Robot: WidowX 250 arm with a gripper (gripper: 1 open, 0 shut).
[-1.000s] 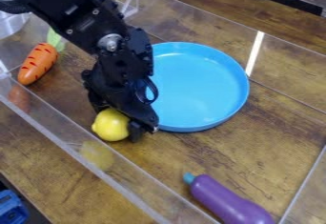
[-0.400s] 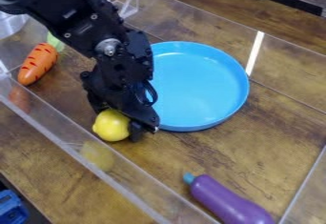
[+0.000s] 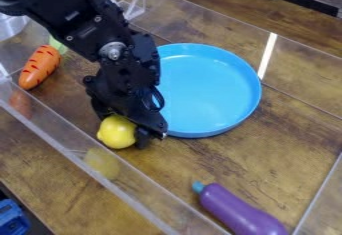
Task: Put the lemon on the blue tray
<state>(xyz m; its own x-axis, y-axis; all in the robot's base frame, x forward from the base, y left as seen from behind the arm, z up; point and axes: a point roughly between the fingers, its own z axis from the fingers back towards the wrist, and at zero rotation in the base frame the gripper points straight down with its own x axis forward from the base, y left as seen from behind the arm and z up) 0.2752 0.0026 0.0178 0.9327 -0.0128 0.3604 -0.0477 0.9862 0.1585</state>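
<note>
Jaws narrowly apart, gripping lemon (image 3: 118, 132) on table

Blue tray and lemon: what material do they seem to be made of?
The blue tray looks like smooth plastic, with uniform colour and soft sheen. The lemon looks like glossy plastic or rubber, probably a toy; its skin shows no texture.

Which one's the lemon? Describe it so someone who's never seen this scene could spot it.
Find the big round blue tray on the wooden table. Just off its near-left rim, under the black claw, sits the lemon. It is the only small, bright-yellow oval there; the carrot is orange and the eggplant purple, both well away from it.
</note>
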